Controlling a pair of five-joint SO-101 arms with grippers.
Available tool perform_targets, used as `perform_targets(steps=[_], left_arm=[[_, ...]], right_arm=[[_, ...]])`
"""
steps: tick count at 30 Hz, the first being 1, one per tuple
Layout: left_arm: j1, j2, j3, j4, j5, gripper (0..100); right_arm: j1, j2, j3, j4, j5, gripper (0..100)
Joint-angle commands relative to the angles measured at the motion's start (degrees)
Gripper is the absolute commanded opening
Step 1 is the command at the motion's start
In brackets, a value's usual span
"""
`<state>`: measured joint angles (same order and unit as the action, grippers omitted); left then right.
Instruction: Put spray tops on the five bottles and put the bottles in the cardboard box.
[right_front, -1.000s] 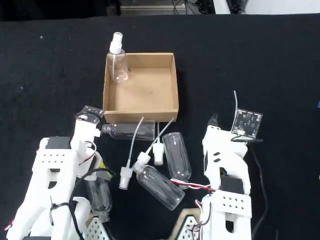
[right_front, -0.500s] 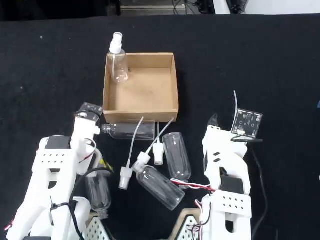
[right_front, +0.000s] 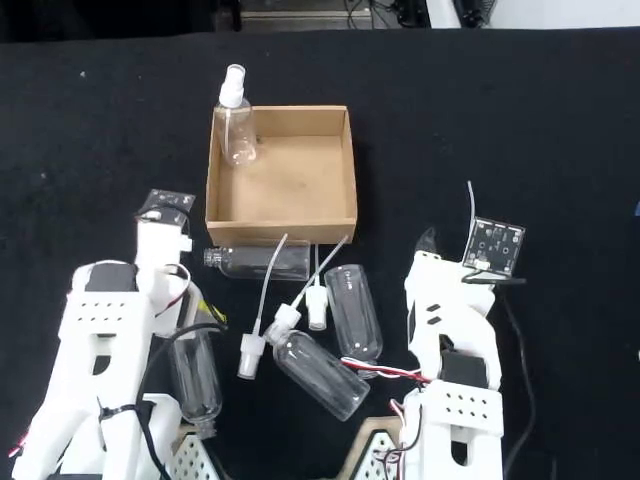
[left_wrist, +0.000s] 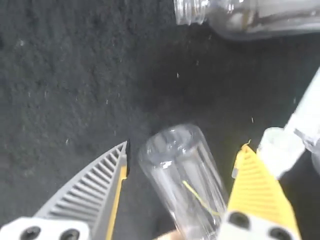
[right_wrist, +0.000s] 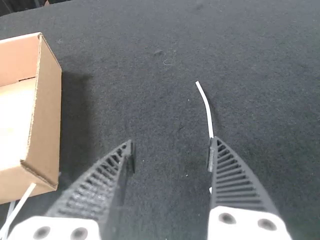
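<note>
The cardboard box (right_front: 340, 170) stands at the table's middle, and one bottle with a spray top (right_front: 236, 125) is upright in its back left corner. A capless bottle (right_front: 258, 262) (left_wrist: 240, 15) lies in front of the box. Two more bottles (right_front: 353, 310) (right_front: 322, 375) lie nearer, with loose spray tops (right_front: 250, 355) (right_front: 317, 305) beside them. Another clear bottle (left_wrist: 185, 175) (right_front: 195, 378) lies between the fingers of my open left gripper (left_wrist: 185, 149), with small gaps on both sides. My right gripper (right_wrist: 171, 144) (right_front: 428, 242) hangs open over bare table to the right of the box.
A thin white tube (right_wrist: 205, 107) lies on the black cloth by the right gripper's fingers. A spray top (left_wrist: 280, 150) sits close to the left gripper's yellow finger. The box's front corner (right_wrist: 30, 110) is off to one side of the right gripper.
The left arm's wrist has swung away from the box's front corner toward the left. The bottle under it shifted slightly. The right arm has not moved.
</note>
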<state>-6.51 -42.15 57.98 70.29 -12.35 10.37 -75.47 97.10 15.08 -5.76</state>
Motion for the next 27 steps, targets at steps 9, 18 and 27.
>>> perform_targets(steps=[9, 18, 27], left_arm=[[-0.9, -1.6, 9.4, -3.8, -2.4, 31], [-0.8, -1.6, 11.8, -4.1, -2.5, 31], [-0.5, -1.6, 8.5, -4.6, 0.6, 31]], right_arm=[[0.7, -1.3, 0.0, -1.5, 0.0, 21.5], [0.6, -1.3, 0.0, -1.5, 0.0, 21.5], [0.6, -1.3, 0.0, -1.5, 0.0, 21.5]])
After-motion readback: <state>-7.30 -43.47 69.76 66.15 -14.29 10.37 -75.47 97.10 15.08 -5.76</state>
